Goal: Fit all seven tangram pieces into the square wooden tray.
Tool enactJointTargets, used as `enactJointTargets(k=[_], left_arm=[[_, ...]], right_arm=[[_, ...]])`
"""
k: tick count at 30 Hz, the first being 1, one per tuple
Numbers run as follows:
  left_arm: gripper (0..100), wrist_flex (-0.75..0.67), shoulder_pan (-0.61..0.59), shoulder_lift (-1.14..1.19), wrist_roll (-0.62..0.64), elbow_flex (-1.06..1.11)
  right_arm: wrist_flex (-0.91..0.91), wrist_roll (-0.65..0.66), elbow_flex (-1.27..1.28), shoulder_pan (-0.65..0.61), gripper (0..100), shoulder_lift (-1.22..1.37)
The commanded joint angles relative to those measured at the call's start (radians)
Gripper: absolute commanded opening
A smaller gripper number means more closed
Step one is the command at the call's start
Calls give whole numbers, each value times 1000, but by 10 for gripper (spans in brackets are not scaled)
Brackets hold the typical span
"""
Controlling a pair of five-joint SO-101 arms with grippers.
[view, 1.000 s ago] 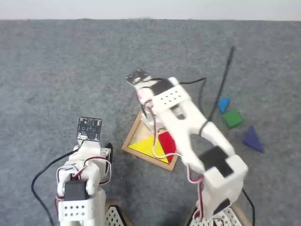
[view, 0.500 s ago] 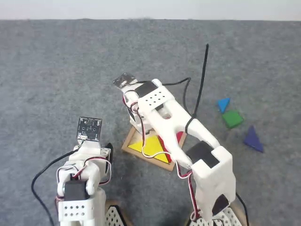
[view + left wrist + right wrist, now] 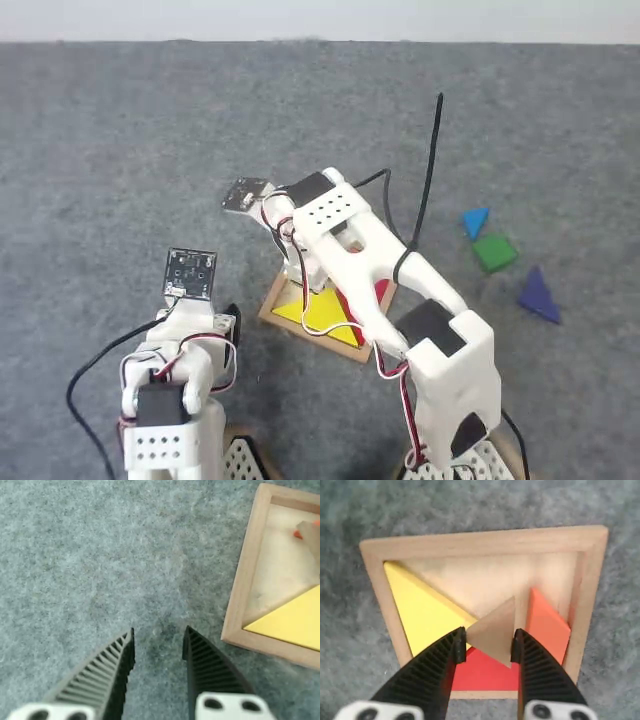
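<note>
The square wooden tray (image 3: 480, 537) holds a yellow triangle (image 3: 422, 612), a red triangle (image 3: 485, 675) and an orange piece (image 3: 545, 625). My right gripper (image 3: 487, 635) hangs over the tray's middle, shut on a pale tan triangle (image 3: 495, 625). In the high view the right arm covers much of the tray (image 3: 275, 300); the yellow triangle (image 3: 315, 315) and red triangle (image 3: 368, 297) show beside it. My left gripper (image 3: 157, 637) stands open over the carpet, a short way off the tray's rim (image 3: 245, 580), with nothing between its fingers.
A small blue triangle (image 3: 476, 221), a green square (image 3: 494, 251) and a purple triangle (image 3: 538, 293) lie loose on the grey carpet to the right of the tray. A black cable (image 3: 430, 170) rises from the right arm.
The right arm has swung left and drawn lower over the tray with the tan triangle in its grip. The left arm has kept still.
</note>
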Motion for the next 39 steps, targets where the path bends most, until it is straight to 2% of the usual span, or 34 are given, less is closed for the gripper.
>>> enactJointTargets(k=[1,7,13,21,25,28,39], left_arm=[[153,9,2,-28,-6,-8],[153,9,2,-28,-6,-8],[153,9,2,-28,-6,-8],[153,9,2,-28,-6,-8],[153,9,2,-28,-6,-8],[153,9,2,-28,-6,-8],[153,9,2,-28,-6,-8]], right_arm=[[21,32,-51,-7,144,-12],[27,34,-51,-5,156,-12],[28,40,-51,-5,265,-12],[13,32,-69,-13,217,-21],[-67,-75,-98,-58,203,12],[-107,-92,-104,-65,203,76],[-59,-87,-167,24,203,139]])
